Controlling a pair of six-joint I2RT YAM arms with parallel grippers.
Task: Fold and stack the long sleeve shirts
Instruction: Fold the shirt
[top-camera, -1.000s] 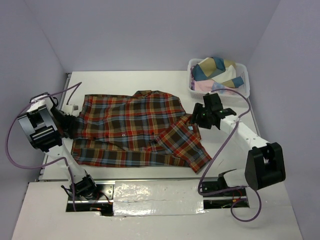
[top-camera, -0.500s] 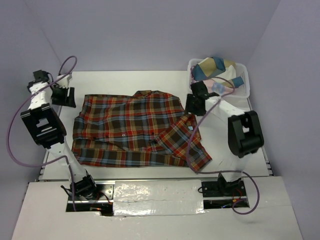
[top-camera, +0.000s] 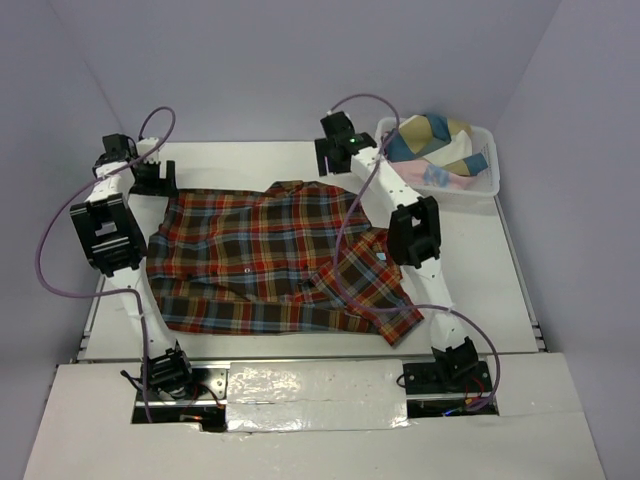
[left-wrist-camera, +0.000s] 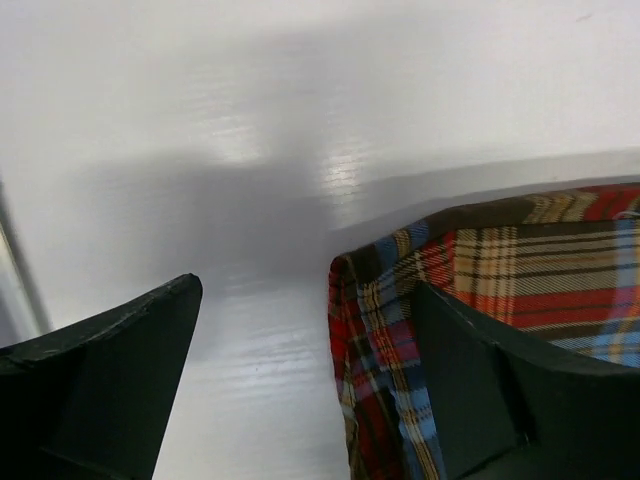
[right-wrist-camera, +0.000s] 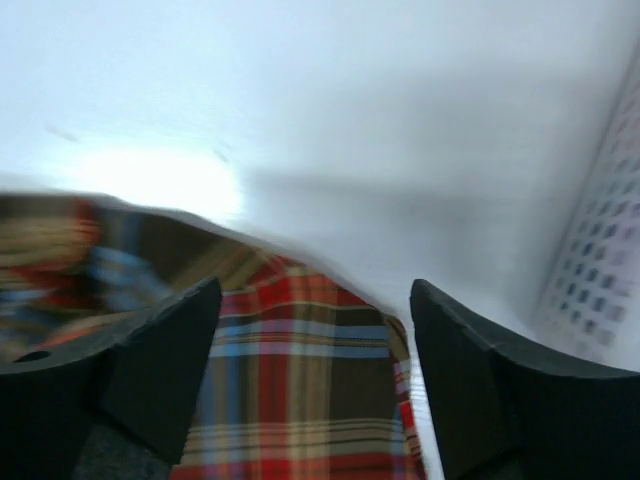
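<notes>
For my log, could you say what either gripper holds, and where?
Nothing: left gripper and right gripper stand open over far corners of the red-orange plaid flannel shirt.

White left arm (top-camera: 133, 305) and right arm (top-camera: 436, 312) of slim tubes, blocky black joint housings (top-camera: 108, 232), looping purple cables (top-camera: 41, 262), black bases (top-camera: 165, 372) on a silvery plate (top-camera: 310, 385), left end effector (left-wrist-camera: 305, 290) and right end effector (right-wrist-camera: 315, 290) with matte black wedge fingers

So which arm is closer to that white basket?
Right. The right arm reaches the far right corner of the shirt, just beside the basket; the left arm is at the opposite far corner, across the shirt.
</notes>
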